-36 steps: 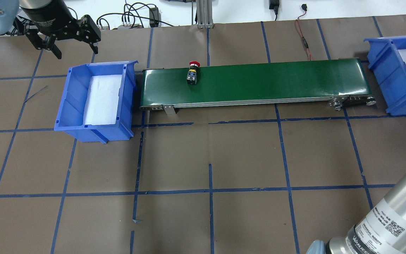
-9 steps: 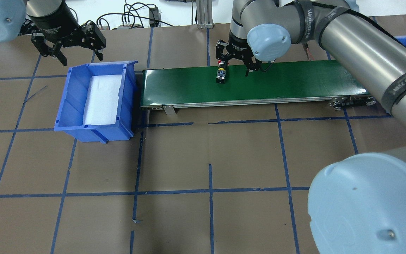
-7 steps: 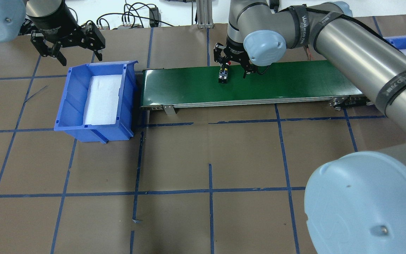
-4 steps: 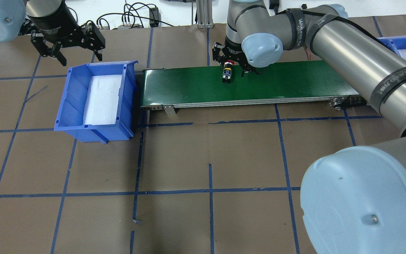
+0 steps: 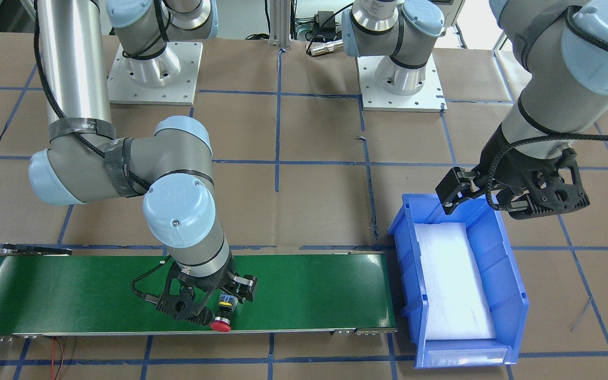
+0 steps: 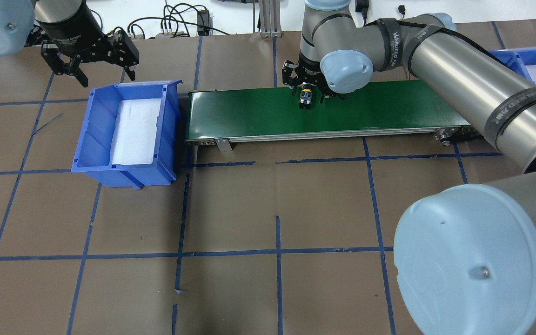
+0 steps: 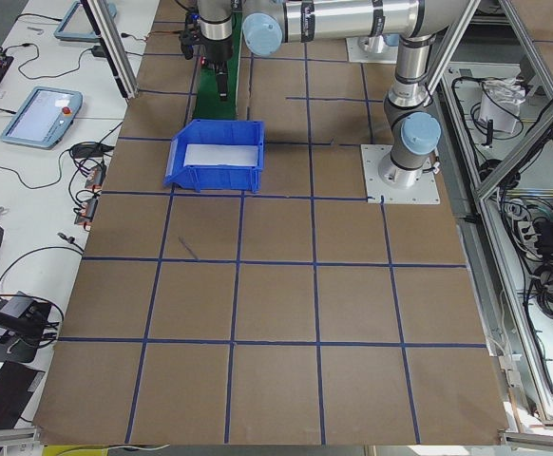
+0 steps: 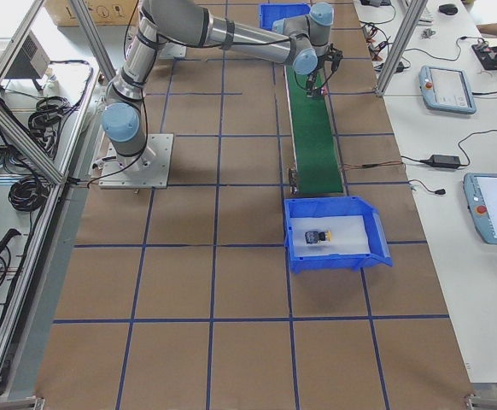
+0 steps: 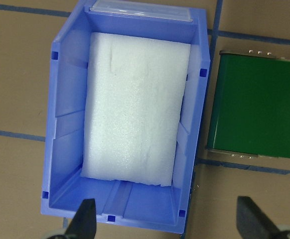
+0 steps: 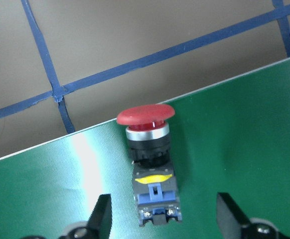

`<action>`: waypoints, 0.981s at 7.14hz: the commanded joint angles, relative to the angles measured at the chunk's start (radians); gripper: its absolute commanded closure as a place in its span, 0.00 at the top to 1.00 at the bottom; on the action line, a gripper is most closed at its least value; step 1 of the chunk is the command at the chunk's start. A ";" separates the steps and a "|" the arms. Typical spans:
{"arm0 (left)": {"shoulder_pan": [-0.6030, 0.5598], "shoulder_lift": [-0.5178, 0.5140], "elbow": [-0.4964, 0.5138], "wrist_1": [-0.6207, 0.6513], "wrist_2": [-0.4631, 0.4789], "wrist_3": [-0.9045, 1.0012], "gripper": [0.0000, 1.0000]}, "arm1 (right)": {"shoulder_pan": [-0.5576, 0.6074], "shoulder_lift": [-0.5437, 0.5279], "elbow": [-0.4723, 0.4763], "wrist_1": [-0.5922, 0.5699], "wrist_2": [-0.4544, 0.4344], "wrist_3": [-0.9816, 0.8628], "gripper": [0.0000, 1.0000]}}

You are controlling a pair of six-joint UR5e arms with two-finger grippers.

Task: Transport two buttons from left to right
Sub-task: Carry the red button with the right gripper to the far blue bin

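Since five seconds ago the red-capped button [image 10: 152, 164] is lying further to the right on the green conveyor belt [image 6: 389, 104], and the right gripper [image 10: 165, 219] is now standing over it. Its fingers [image 10: 102, 214] are spread wide, one on each side of the button's body, not touching it. The left gripper [image 6: 102, 70] is hanging wide open and holding nothing above one end of the left blue bin [image 6: 86, 139]. The yellow-capped button [image 8: 317, 236] is lying on the white foam inside the right blue bin [image 8: 377, 239].
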 commanded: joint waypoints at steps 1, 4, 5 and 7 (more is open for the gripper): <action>0.000 0.000 0.000 -0.001 0.000 0.000 1.00 | 0.000 0.002 0.004 0.001 -0.001 -0.042 0.75; 0.000 0.000 0.000 -0.001 0.000 0.000 1.00 | -0.010 -0.009 0.051 -0.004 -0.009 -0.111 0.58; 0.000 0.000 0.000 -0.001 0.002 0.000 1.00 | -0.014 -0.010 0.061 -0.020 -0.015 -0.141 0.52; 0.000 0.000 0.000 -0.001 0.002 0.000 1.00 | -0.020 -0.010 0.058 -0.022 -0.013 -0.145 0.18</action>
